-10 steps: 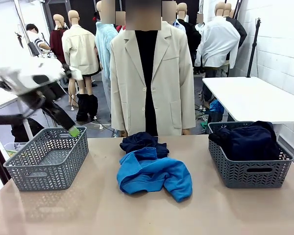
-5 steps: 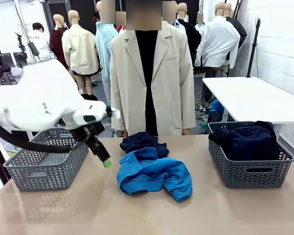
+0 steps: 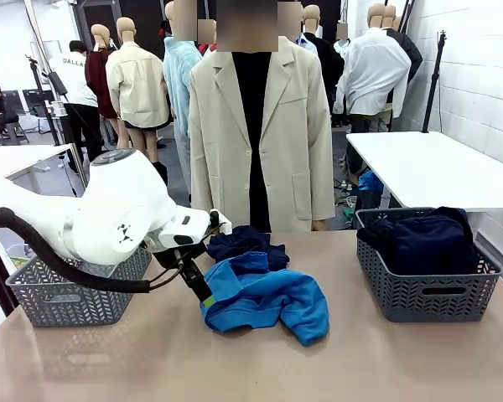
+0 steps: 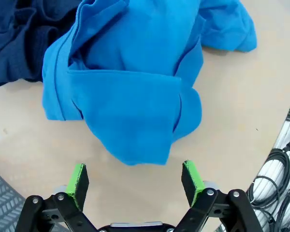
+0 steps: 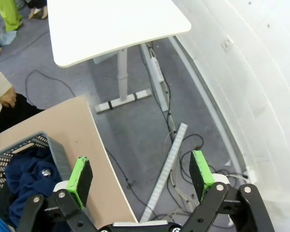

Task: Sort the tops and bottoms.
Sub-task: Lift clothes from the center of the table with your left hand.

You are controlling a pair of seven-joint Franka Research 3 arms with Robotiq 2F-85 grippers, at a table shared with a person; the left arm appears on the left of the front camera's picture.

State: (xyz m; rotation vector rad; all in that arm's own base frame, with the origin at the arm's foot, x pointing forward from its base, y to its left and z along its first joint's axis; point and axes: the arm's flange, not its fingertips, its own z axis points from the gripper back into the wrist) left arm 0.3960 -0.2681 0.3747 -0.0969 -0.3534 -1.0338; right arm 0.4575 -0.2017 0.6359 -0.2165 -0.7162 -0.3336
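At the table's centre lies the crumpled blue top [image 3: 264, 297], with a navy bottom [image 3: 239, 241] touching it at 11 o'clock. The left gripper [image 4: 135, 176], jaws spread and empty, sits at the top's 9 o'clock edge. More dark bottoms [image 3: 427, 239] fill the basket [image 3: 394, 289] at 3 o'clock. The right gripper [image 5: 140, 176] gapes empty beyond the table's corner.

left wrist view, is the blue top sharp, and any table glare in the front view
Left wrist view: the blue sweatshirt is sharp, soft shadow beneath its fold. Front view: the tabletop shows a dull sheen and faint reflections, no hard glare.
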